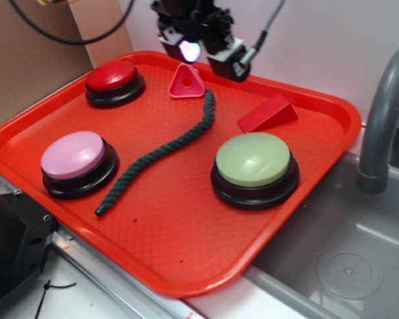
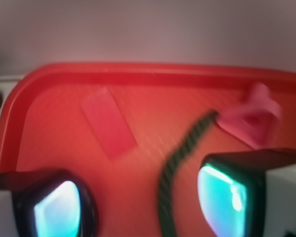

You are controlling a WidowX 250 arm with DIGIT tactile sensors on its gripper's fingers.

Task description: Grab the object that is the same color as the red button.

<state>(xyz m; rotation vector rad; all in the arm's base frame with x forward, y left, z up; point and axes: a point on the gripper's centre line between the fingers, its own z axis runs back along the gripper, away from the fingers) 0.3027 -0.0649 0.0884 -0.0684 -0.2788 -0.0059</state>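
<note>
The object, a small red wedge block, lies on the orange-red tray at the back right; the wrist view shows it blurred ahead and to the left. The red button sits at the tray's back left corner. My gripper hangs above the tray's far rim, between the pink triangle and the wedge, clear of both. Its fingers stand wide apart with nothing between them, so it is open.
A pink triangular piece with a hole lies under the gripper's right side. A dark green rope snakes across the tray's middle. A pink button and a green button stand in front. A sink and grey faucet are at right.
</note>
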